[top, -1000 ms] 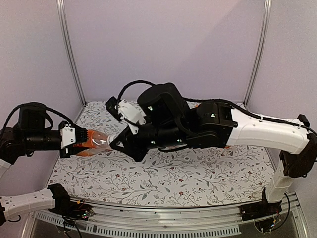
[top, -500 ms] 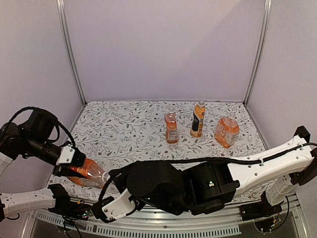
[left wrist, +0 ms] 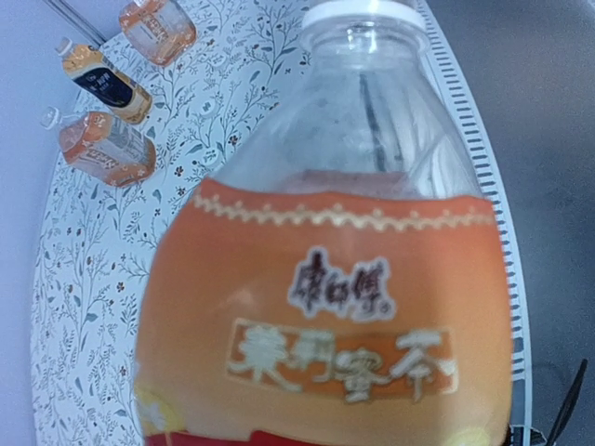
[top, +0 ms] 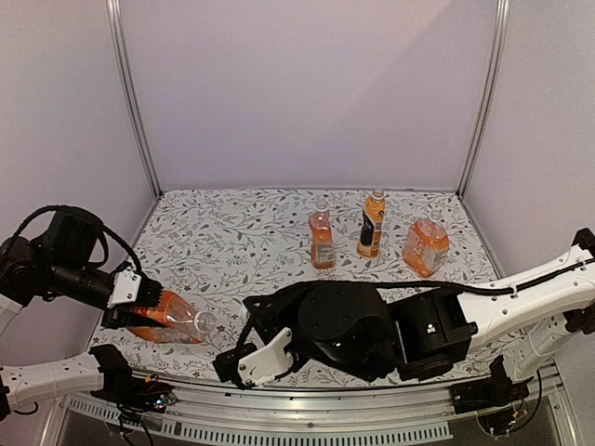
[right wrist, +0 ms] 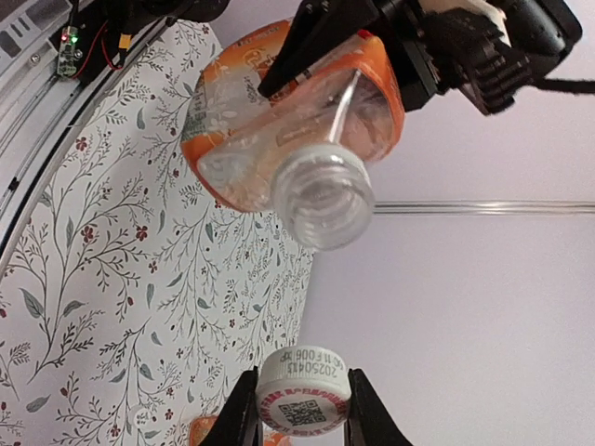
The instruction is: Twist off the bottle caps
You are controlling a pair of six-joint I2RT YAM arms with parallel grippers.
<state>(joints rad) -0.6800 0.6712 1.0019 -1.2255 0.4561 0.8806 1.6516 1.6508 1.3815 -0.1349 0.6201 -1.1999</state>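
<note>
My left gripper point(top: 149, 311) is shut on a clear bottle point(top: 172, 318) of orange drink and holds it on its side over the table's front left. That bottle point(left wrist: 325, 307) fills the left wrist view and hides the fingers. Its mouth point(right wrist: 323, 197) is open, with no cap on it. My right gripper point(right wrist: 299, 405) is shut on a white bottle cap point(right wrist: 304, 400), a short way off from the mouth. Three other bottles point(top: 322, 240) point(top: 372, 223) point(top: 427, 246) stand at the back right, each with a cap on top.
The right arm's bulky black body point(top: 344, 330) stretches low across the front of the flowered table point(top: 232, 242). The metal rail point(top: 307, 409) runs along the near edge. Frame posts point(top: 130, 102) point(top: 483, 102) stand at the back corners.
The right arm swung from mid-table down to the near edge, taking the cap away from the bottle's neck. The left arm drew the bottle toward the front left.
</note>
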